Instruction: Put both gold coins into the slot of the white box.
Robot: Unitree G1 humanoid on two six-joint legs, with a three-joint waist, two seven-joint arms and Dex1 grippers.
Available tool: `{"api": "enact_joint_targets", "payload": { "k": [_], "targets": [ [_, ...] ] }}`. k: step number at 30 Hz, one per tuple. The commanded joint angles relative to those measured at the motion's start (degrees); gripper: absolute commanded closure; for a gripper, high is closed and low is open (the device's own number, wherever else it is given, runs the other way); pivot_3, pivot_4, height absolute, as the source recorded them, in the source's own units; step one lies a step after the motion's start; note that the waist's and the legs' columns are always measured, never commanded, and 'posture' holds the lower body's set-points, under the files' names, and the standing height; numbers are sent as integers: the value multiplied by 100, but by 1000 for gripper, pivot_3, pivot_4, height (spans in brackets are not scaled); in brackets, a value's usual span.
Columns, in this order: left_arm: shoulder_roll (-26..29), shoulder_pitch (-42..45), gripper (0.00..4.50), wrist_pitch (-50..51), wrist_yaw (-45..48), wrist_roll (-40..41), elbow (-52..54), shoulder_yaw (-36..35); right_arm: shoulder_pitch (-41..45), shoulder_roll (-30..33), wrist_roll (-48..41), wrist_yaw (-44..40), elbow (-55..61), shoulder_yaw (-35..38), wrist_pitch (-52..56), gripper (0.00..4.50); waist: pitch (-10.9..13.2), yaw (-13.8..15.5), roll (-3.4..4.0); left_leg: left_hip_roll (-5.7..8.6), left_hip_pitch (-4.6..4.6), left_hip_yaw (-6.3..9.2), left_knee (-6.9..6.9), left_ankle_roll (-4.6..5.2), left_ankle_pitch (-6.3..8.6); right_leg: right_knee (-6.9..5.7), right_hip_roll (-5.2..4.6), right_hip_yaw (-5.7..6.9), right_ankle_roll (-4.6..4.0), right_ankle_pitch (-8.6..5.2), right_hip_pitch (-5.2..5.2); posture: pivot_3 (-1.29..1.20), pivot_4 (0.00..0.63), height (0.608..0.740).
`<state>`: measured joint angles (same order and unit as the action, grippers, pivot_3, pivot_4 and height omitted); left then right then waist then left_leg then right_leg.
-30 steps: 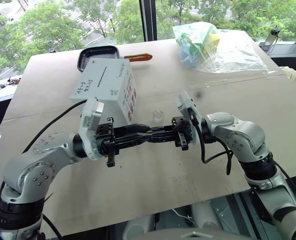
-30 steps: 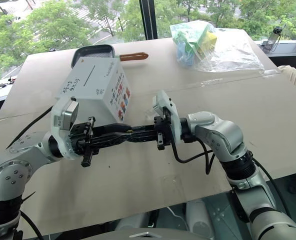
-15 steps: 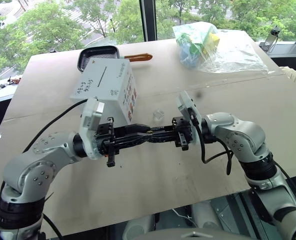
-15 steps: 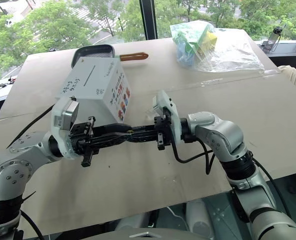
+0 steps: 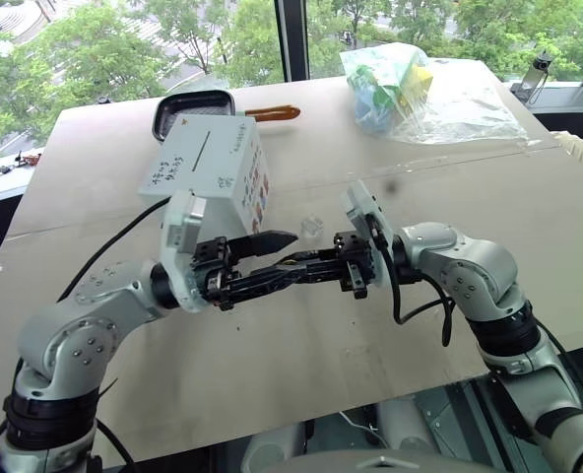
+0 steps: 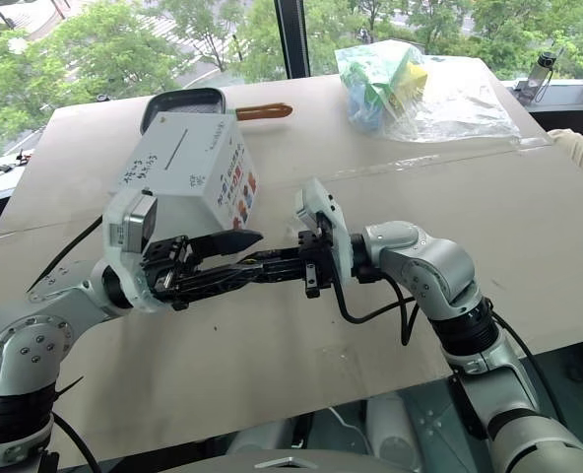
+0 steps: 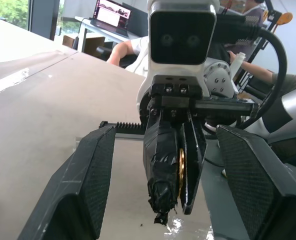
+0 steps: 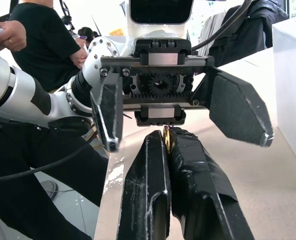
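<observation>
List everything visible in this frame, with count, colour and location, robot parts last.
white box: one, white with blue writing and a face of small colourful pictures, far left part of the table.
slot: one, dark slit, on the box's top face.
gold coin: one, gold, pinched in the right gripper.
clear plastic piece: one, pale and glinting, on the table beside the box.
pan: one, black with an orange handle, behind the box.
plastic bag: one, clear with coloured items, far right part of the table.
table: one, beige.
left gripper: black fingers, open, either side of the right gripper's tips.
right gripper: black fingers, shut on the gold coin.
</observation>
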<state>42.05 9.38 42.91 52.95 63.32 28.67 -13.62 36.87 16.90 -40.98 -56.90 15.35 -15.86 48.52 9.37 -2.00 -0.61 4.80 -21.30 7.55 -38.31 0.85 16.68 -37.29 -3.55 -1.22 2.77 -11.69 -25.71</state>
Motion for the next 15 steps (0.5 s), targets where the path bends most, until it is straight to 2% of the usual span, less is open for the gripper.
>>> {"api": "enact_joint_targets", "payload": {
  "k": [1,6,15],
  "targets": [
    [-14,115,2102,-90,27,282,31,-286,34,-49,-87,-2,246,21,-80,4500,0,2,0,0,0,0,0,0,0,0,0,0,0,0,0,0,150,721],
    [65,82,4417,-87,104,93,4,-215,33,-66,-85,17,248,28,-76,4500,0,0,0,0,0,-1,0,0,0,0,0,1,0,0,0,0,150,721],
    [139,-50,4417,-72,300,-46,33,-155,9,-79,-92,53,255,41,-77,4500,0,2,0,0,0,-1,0,0,0,0,0,2,0,0,0,0,150,721]
  ]
}}
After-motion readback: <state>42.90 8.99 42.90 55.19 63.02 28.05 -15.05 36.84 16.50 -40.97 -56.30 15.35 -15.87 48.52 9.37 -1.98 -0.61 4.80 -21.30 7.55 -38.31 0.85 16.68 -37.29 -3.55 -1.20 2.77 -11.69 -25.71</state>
